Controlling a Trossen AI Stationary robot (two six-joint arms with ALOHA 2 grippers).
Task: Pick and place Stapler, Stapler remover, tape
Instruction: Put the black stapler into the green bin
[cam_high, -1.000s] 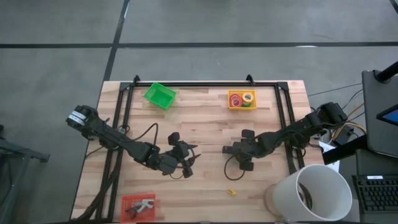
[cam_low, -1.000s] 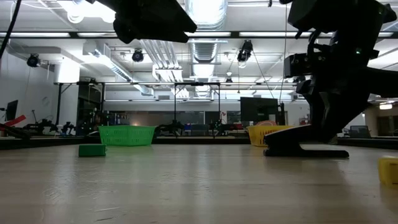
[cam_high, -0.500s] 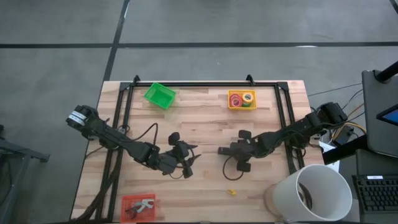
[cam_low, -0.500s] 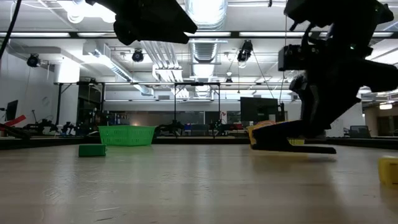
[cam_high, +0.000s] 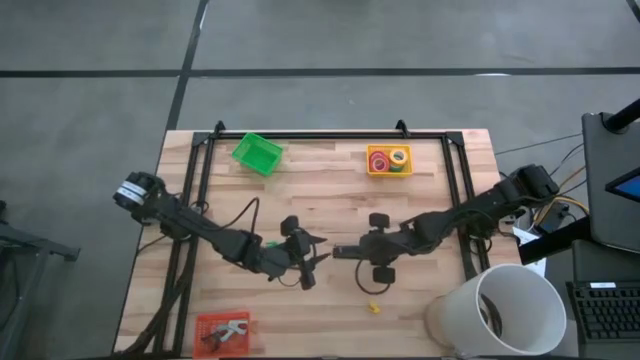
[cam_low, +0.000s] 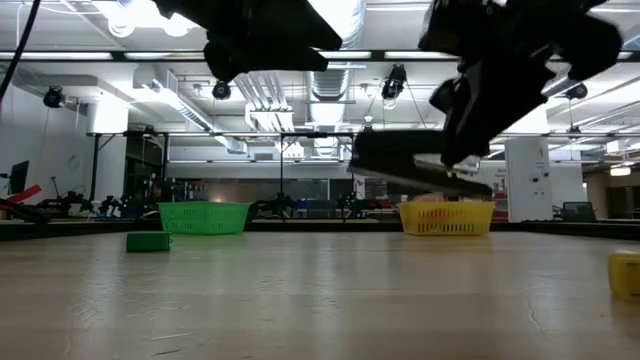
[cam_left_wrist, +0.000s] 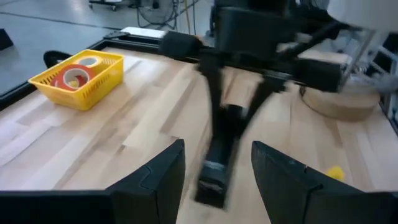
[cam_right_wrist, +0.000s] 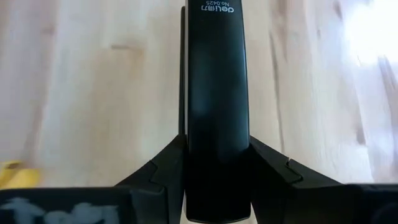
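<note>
Stapler (cam_right_wrist: 217, 106): your right pincer (cam_high: 352, 251) is clenched on it and carries it clear of the surface (cam_high: 330, 205), near the middle, nose aimed at the left pincer (cam_high: 308, 262), which hangs spread and empty just beside it. Judge it as a stiff, hard bar with smooth, likely slippery plastic sides and some weight for its size. It is long, so a hold near 1 end would let it swing; in the low view it hangs slightly nose-up. The fingers (cam_right_wrist: 158, 171) flank its 2 long sides, which looks the sensible place. If you hand it over, take the free front half across the narrow width.

How far along the bar the grip sits is hard to judge, since the arm covers the rear end from above. The left wrist view blurs the stapler. The small yellow piece (cam_high: 372, 308) and the contents of the red tray (cam_high: 203, 322) are too small to name.
</note>
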